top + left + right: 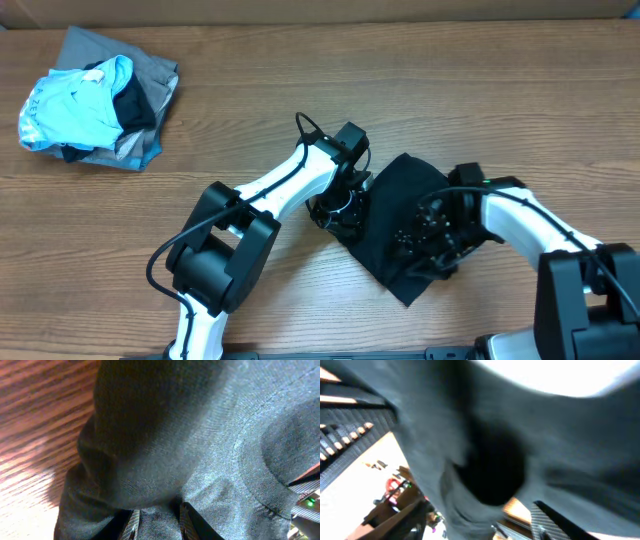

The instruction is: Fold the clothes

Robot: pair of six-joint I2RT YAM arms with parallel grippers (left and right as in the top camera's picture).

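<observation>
1 black shirt (396,186) | left gripper (157,519) clamps it | right gripper (428,244) state unclear

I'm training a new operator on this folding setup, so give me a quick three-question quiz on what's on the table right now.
1. True or false: the black shirt sits in the pile of garments at the overhead view's top left.
2. Which colours show in that pile? A light blue and grey; B red and white; C yellow and green.
3. How many grippers are at the black shirt?
Key: 1 false, it lies well apart from the pile; 2 A; 3 two, the left gripper and the right gripper.
</observation>
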